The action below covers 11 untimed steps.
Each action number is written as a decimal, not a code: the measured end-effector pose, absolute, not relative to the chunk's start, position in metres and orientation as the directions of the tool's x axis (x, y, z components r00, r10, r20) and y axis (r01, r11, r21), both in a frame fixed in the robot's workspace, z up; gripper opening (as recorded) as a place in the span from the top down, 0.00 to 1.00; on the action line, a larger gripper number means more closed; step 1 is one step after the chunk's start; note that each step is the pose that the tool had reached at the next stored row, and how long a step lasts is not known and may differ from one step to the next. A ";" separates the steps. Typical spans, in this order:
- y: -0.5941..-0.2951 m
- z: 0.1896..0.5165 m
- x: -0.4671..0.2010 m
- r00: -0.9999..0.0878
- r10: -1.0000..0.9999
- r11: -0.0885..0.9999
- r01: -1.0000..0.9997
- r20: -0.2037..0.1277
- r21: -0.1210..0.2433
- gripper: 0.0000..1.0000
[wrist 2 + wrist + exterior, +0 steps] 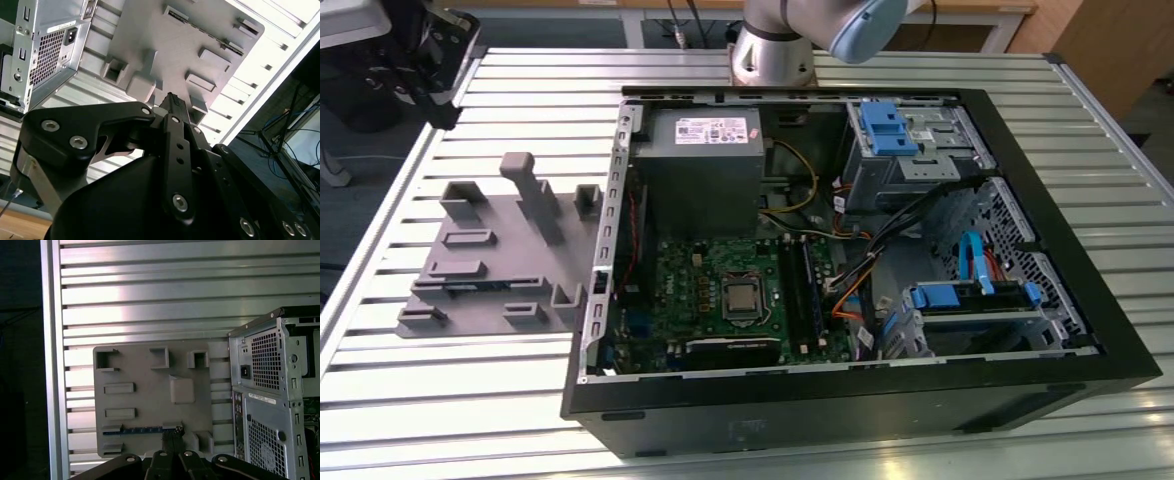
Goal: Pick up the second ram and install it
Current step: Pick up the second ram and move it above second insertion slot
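Your gripper is hanging above the grey holder with its fingers pressed together and gripping nothing. In the first wrist view its tip is lining up just past one end of the ram. The ram, a thin blue strip, is sitting in a slot along one edge of the holder, untouched. In the exterior view you're seeing the holder resting on the slatted table just beside the open case, on the exterior view's left, while the arm is rising behind the case.
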State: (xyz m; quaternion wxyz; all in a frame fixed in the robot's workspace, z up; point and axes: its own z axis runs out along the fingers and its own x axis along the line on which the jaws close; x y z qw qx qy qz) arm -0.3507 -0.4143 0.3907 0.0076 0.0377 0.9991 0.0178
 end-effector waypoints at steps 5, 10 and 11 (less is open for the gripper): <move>-0.415 0.391 -0.351 -0.998 0.058 0.998 0.057 -0.014 0.036 0.89; -0.415 0.391 -0.356 -1.000 0.017 0.999 0.017 -0.014 0.036 0.89; -0.416 0.390 -0.358 -1.000 0.016 0.999 0.015 -0.014 0.036 0.89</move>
